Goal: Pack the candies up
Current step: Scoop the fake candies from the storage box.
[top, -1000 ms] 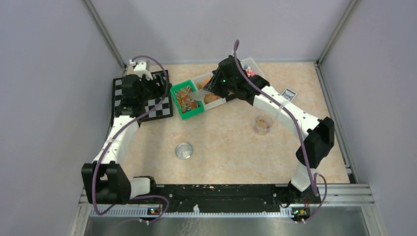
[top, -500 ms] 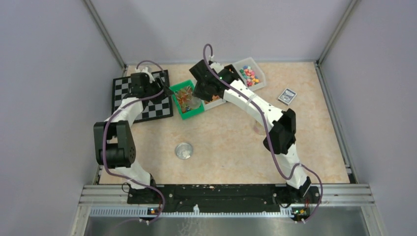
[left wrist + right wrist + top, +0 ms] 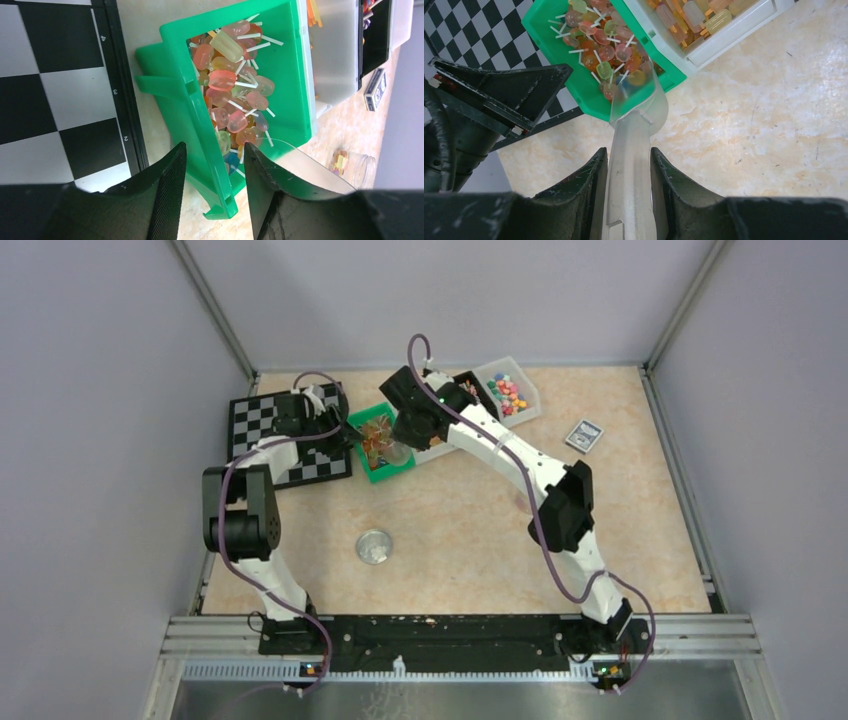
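A green bin point(image 3: 396, 469) point(image 3: 172, 60) point(image 3: 574, 95) is full of candies point(image 3: 222, 80) point(image 3: 606, 52) in mixed colours on white sticks. My left gripper point(image 3: 345, 432) point(image 3: 215, 147) is open, its jaws straddling the bin's near-left wall with a gap on each side. My right gripper point(image 3: 405, 435) point(image 3: 628, 150) is shut on the handle of a clear scoop point(image 3: 639, 110) point(image 3: 300, 165). The scoop's bowl lies tipped over the bin's front corner, among the candies. A clear cup point(image 3: 350, 167) with a few candies stands on the table beyond.
A chessboard point(image 3: 262, 420) point(image 3: 60, 90) lies left of the green bin. White bins point(image 3: 437, 450) point(image 3: 734, 45) and a tray of small multicoloured sweets point(image 3: 508, 392) sit to its right. A metal lid point(image 3: 375, 546) and a small card box point(image 3: 585, 434) rest on the table.
My left gripper has moved right, off the chessboard to the green bin's wall, and its jaws have narrowed. My right gripper carried the scoop slightly left over the green bin.
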You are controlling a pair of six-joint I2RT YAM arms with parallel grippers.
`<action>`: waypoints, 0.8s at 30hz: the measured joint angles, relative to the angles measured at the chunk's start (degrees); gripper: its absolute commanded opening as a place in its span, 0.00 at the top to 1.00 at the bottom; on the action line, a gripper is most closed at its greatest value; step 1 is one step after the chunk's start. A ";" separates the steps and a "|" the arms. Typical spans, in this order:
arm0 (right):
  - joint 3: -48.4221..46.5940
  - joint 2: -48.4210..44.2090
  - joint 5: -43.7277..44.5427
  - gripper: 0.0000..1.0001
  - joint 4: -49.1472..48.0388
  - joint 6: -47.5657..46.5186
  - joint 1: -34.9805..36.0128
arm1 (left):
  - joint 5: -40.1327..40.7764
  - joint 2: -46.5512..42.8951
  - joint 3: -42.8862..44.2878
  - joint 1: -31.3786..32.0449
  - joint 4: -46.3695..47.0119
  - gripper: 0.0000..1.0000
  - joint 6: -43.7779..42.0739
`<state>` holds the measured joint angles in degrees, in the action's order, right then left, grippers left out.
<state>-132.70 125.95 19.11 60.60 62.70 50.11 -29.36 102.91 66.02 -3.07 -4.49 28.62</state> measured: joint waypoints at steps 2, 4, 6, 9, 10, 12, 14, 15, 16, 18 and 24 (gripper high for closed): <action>-0.74 0.52 0.09 1.00 0.09 0.04 0.00 | -1.14 0.68 0.00 0.00 0.57 0.52 0.04; -1.42 1.03 0.13 1.00 0.17 0.13 0.00 | -1.79 1.07 0.00 0.00 0.90 0.53 0.09; -1.79 1.40 0.44 1.00 0.07 0.11 0.00 | -2.34 1.36 0.00 0.00 1.11 0.53 0.07; -2.51 2.56 0.59 1.00 -0.42 0.07 0.00 | -2.82 1.73 0.00 0.00 1.05 0.55 0.04; -2.78 3.08 0.68 1.00 -0.50 0.04 0.00 | -2.86 1.88 0.00 0.04 1.03 0.56 0.02; -3.08 4.02 0.74 1.00 -0.94 -0.02 0.00 | -2.99 2.08 0.00 0.11 1.03 0.58 -0.02; -3.19 5.07 0.61 1.00 -1.90 0.00 0.00 | -3.13 2.43 0.00 0.13 1.05 0.60 -0.04; -3.19 5.33 0.48 1.00 -2.40 -0.07 0.00 | -3.23 2.64 0.00 0.17 1.01 0.61 -0.04; -3.19 5.46 0.37 1.00 -2.93 -0.31 0.00 | -3.23 2.75 0.00 0.17 0.92 0.62 -0.04; -3.02 5.49 0.22 1.00 -3.67 -1.20 0.00 | -3.41 2.89 0.00 0.17 0.74 0.64 -0.11; 6.10 3.34 -1.14 1.00 -12.22 -4.20 0.00 | -3.85 2.89 0.00 0.22 0.83 0.67 -0.24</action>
<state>-126.61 129.29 17.98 48.38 58.50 50.11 -33.21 105.80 66.02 -2.85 -3.66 28.38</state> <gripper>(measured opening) 0.321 0.337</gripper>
